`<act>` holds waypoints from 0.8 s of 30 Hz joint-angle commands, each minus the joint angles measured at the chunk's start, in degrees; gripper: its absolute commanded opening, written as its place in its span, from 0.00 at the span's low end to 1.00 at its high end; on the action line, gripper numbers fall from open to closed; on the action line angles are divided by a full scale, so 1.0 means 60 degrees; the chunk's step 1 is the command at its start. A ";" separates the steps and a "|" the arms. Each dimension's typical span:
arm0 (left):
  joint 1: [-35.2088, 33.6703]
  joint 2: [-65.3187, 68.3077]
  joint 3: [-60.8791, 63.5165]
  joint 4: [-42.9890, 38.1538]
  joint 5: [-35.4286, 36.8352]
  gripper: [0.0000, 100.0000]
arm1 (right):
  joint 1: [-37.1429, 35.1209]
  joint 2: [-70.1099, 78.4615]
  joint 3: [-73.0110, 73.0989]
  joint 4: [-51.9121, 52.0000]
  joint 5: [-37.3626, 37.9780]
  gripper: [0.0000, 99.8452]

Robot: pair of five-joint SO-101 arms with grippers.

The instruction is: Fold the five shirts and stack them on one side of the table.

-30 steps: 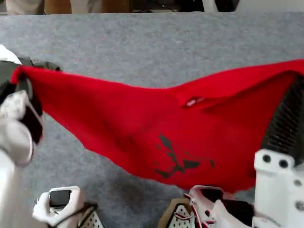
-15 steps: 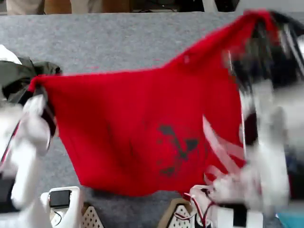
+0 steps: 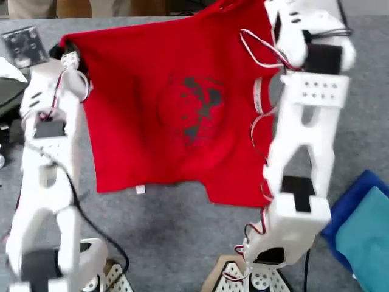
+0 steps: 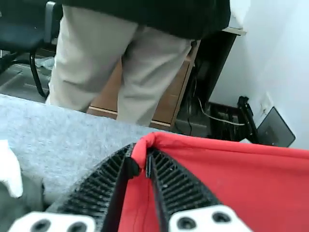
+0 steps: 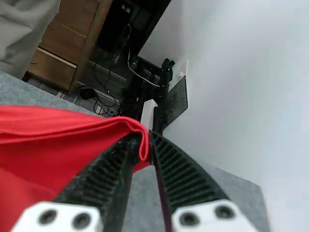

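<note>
A red shirt (image 3: 164, 103) with a dark print hangs spread above the grey table (image 3: 182, 243), stretched between both arms. My left gripper (image 3: 61, 48) is shut on its corner at the far left; in the left wrist view the red shirt (image 4: 227, 188) is pinched between the black ribbed fingers (image 4: 169, 181) of my left gripper (image 4: 141, 162). My right gripper (image 3: 270, 9) is shut on the other top corner at the far edge of the table; the right wrist view shows the red shirt (image 5: 53, 145) clamped in my right gripper (image 5: 144, 140).
A dark olive garment (image 3: 9, 97) with something white lies at the table's left edge. Blue and teal folded cloth (image 3: 361, 234) sits at the front right. Both arm bases (image 3: 255, 274) stand at the front edge. A person (image 4: 120, 63) stands behind the table.
Both arms have lowered the red shirt and moved it towards the far side of the table, so it now hangs spread out with the print facing the camera.
</note>
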 commanded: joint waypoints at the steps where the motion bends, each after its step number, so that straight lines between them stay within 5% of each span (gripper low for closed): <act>1: -0.0308 0.2044 -0.1905 -0.0659 0.0073 0.02 | -0.0168 0.0637 -0.0051 -0.1158 -0.0088 0.00; 5: -0.0440 0.3421 -0.3634 -0.0117 0.0073 0.02 | -0.0256 0.1018 -0.0315 -0.0982 -0.0059 0.00; 13: -0.0454 0.4051 -0.5758 0.4073 0.0029 0.02 | -0.0256 0.1033 -0.0330 0.1524 0.1055 0.00; 24: 0.0132 0.4022 -0.6168 0.9055 -0.2711 0.02 | -0.0227 0.0799 -0.0256 0.4996 0.2549 0.00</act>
